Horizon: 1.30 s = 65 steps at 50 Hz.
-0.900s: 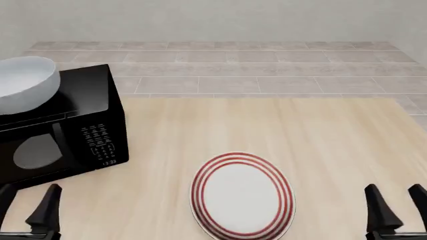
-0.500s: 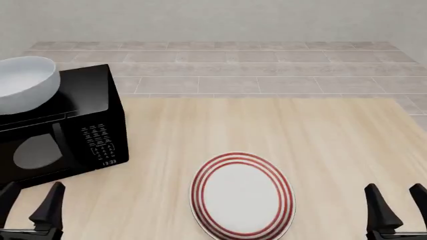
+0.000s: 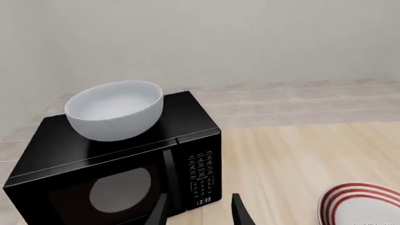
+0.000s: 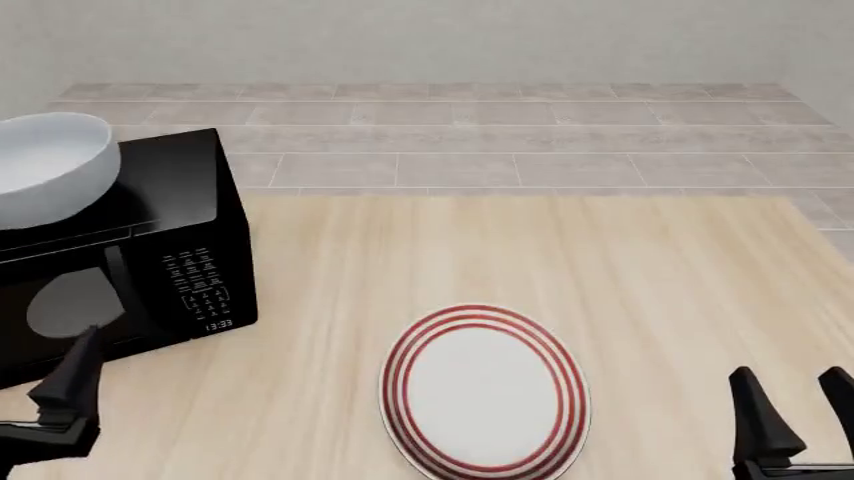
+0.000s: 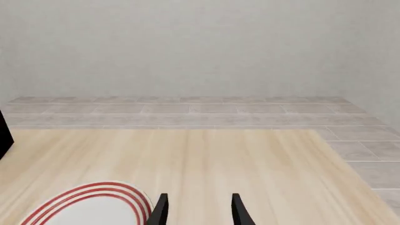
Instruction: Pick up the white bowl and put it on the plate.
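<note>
The white bowl (image 4: pixel 43 165) stands upright on top of the black microwave (image 4: pixel 147 250) at the far left. It also shows in the left wrist view (image 3: pixel 115 110). The red-ringed plate (image 4: pixel 483 390) lies flat on the table near the front middle. My left gripper (image 4: pixel 70 385) is open and empty, low in front of the microwave door, well below the bowl; its fingers (image 3: pixel 240 213) show apart in the left wrist view. My right gripper (image 4: pixel 797 415) is open and empty at the front right, right of the plate (image 5: pixel 93 206).
The microwave (image 3: pixel 112 173) takes up the table's left side, its door shut and keypad facing the arms. The wooden table (image 4: pixel 601 270) ends at a tiled floor (image 4: pixel 534 130) and a grey wall behind.
</note>
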Each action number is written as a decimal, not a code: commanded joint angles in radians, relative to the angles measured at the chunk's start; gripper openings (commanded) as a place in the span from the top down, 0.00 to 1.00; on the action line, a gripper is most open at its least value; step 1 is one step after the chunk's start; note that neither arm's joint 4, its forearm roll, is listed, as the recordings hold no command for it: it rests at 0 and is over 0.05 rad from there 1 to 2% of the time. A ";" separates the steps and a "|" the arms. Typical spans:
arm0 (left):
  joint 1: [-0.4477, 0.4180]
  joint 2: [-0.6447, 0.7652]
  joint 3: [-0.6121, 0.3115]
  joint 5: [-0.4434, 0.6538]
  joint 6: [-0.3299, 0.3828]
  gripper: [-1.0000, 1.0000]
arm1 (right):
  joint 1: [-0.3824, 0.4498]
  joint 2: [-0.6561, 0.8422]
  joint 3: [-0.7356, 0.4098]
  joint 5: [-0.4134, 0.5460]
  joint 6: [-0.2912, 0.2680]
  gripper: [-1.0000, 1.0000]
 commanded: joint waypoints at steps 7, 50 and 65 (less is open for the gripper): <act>0.039 0.133 -0.355 0.256 0.177 0.00 | 0.000 -0.002 0.000 0.003 0.000 0.00; 0.178 0.418 -0.767 0.471 0.652 0.00 | -0.002 0.016 0.004 -0.019 0.001 0.00; 0.220 0.532 -0.705 0.432 0.786 0.00 | 0.003 0.015 0.002 -0.017 0.000 0.00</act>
